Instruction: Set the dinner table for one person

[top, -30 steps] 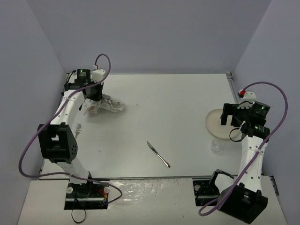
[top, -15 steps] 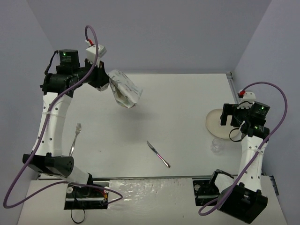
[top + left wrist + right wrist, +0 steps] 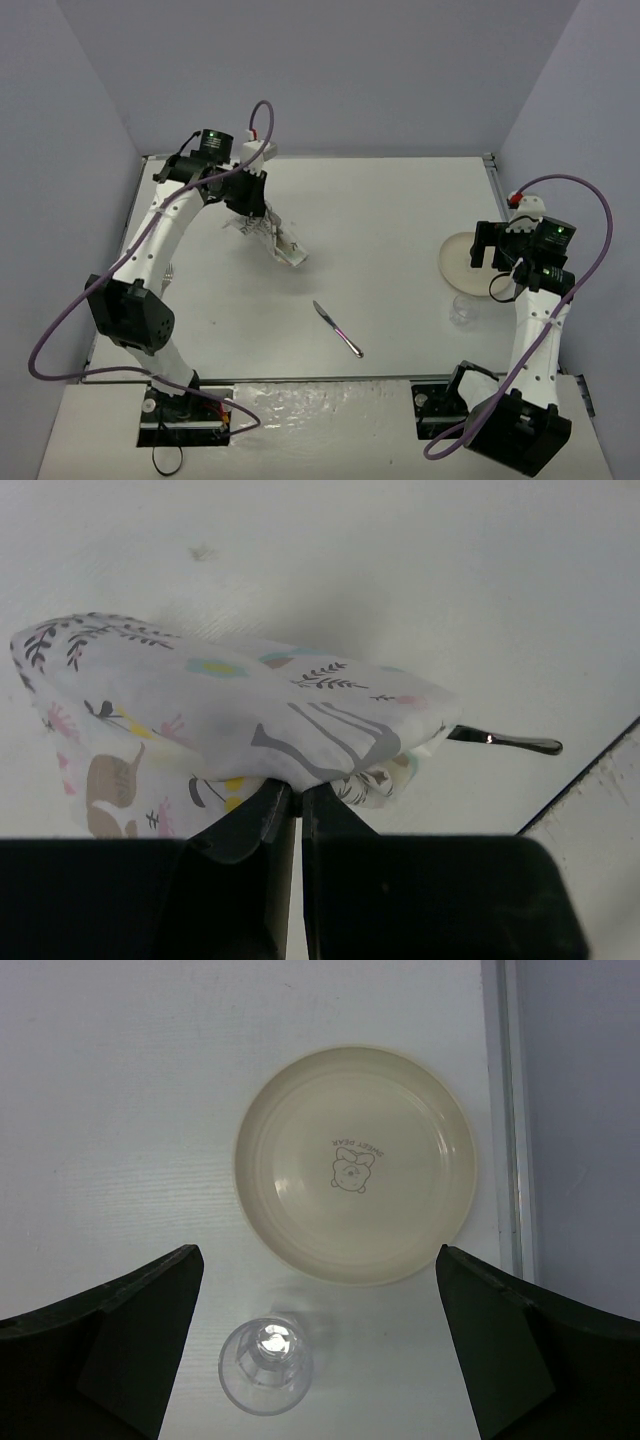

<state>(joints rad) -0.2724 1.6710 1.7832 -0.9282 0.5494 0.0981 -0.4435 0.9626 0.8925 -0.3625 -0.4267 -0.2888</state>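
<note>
Plain pale lavender walls [image 3: 330, 70] under even light.

place: robot lab test cell | evidence: plain grey-blue walls [image 3: 320, 70] enclosing metal-edged dinner table [image 3: 400, 210]

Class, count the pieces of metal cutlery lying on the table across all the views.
2. A knife lies near the table's middle front; a fork lies at the left edge, mostly hidden behind the left arm. More may be hidden.

Left fingers [image 3: 288, 810] pinched together, arm outstretched; right fingers [image 3: 320, 1340] apparently spread.
</note>
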